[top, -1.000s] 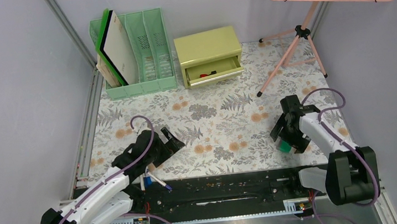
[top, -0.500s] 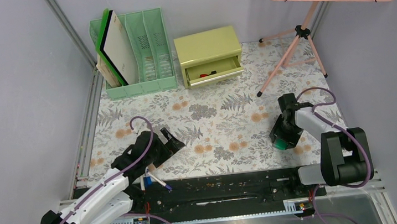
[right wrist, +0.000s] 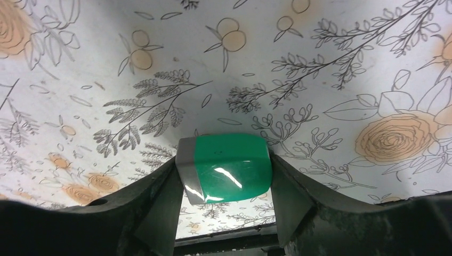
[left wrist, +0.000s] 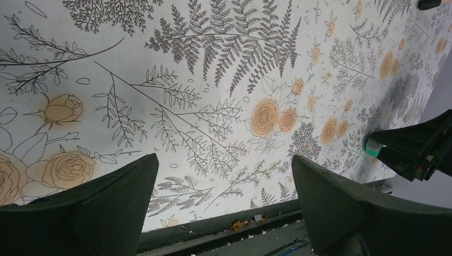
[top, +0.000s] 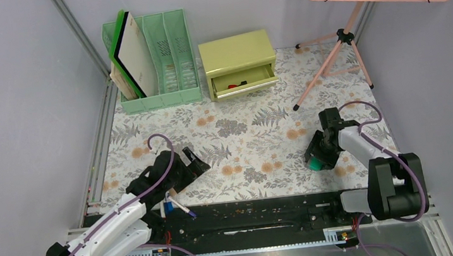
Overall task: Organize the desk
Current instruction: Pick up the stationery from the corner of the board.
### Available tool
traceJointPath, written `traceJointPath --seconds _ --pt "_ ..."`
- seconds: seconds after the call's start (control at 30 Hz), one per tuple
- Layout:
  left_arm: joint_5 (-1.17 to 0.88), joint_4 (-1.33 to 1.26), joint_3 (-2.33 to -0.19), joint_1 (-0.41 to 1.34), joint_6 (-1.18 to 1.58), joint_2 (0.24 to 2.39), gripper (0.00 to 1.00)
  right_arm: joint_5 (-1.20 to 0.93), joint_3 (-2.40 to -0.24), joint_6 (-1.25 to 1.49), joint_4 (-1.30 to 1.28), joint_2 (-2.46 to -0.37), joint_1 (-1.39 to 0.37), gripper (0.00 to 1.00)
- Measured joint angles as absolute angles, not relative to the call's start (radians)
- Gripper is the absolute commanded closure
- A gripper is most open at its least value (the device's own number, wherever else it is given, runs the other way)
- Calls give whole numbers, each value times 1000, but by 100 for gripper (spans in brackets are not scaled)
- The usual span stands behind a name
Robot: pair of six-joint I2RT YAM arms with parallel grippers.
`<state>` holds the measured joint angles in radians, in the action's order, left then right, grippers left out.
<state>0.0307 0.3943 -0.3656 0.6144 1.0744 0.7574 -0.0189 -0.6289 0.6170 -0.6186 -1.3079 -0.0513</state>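
The right fingers point(right wrist: 154, 208) are clenched on a green block point(right wrist: 226, 168) with a grey end, one finger against each side. The grey end meets one finger and the green end the other, so the grip seems to run along the block's long axis. Whether the block rests on the tabletop point(top: 243, 132) or hangs just above it cannot be told.

Seen from above, the block point(top: 315, 164) is well apart from the chest point(top: 238, 53), off to its right and toward the arms, near the tabletop's near edge. The chest's drawer point(top: 244, 80) stands open, its mouth facing the arms, with something red inside.

The left fingers point(left wrist: 96, 213) are spread wide and grasp nothing, over bare tabletop on the chest's other side, to its left and also toward the arms. The right arm is plainly the nearer to the block. If the drawer is the goal, the carry would run away from the arms and leftward to the drawer's mouth.
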Motion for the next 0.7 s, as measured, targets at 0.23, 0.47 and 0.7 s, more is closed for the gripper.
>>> traceJointPath --seconds 0.23,0.47,0.7 --pt "39 413 -364 614 1074 741 2 -58 -625 597 -620 -1206 -51 59" --pt "48 426 -364 614 1069 736 1 -138 -628 553 -634 -1060 -51 63" --pt "101 469 -364 614 1038 642 1 -237 -642 523 -650 -921 -51 63"
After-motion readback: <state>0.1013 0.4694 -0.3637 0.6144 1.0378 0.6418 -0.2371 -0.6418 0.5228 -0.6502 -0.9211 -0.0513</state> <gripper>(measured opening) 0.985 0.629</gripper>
